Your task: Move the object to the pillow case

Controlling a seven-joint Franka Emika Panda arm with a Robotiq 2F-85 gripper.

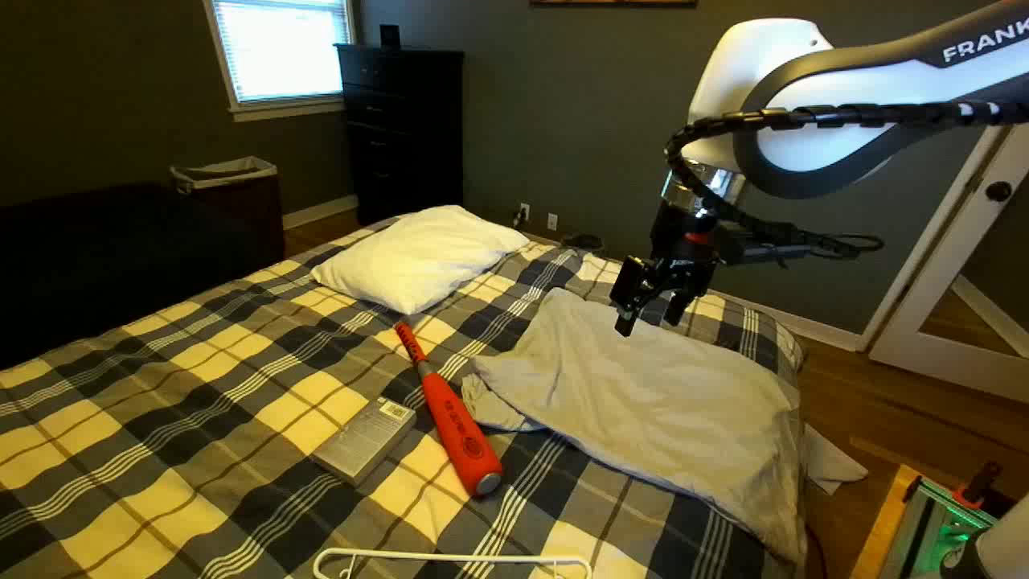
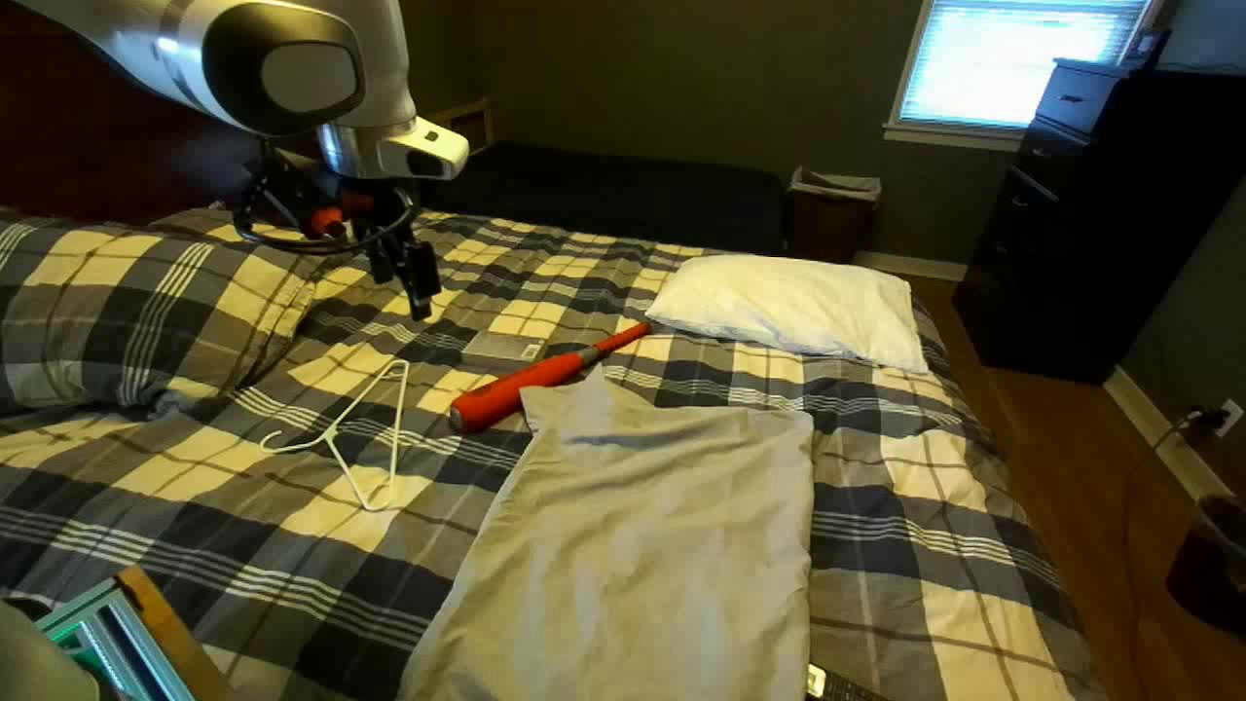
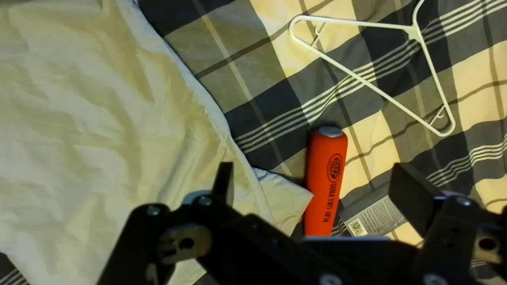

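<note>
The object, an orange-red bat with a thick barrel and thinner handle, lies on the plaid bed in both exterior views point(image 1: 458, 426) point(image 2: 516, 391). The wrist view shows its barrel point(image 3: 324, 186); its handle is hidden behind my gripper's body. The pillow case, a limp beige-grey cloth, lies spread beside the bat in both exterior views point(image 1: 643, 402) point(image 2: 642, 545) and fills the left of the wrist view point(image 3: 99, 118). One cloth corner reaches the bat's side. My gripper point(image 1: 649, 322) point(image 2: 404, 294) point(image 3: 311, 172) is open and empty, well above the bed, its fingers wide apart.
A plump white pillow point(image 1: 422, 253) point(image 2: 788, 310) lies beyond the bat's handle. A flat grey box point(image 1: 366, 442) point(image 2: 501, 348) point(image 3: 374, 215) lies beside the barrel. A white hanger point(image 1: 450, 556) point(image 2: 396, 428) point(image 3: 364, 83) lies near the barrel's end. Plaid pillows point(image 2: 136, 302) stand at the bed's head.
</note>
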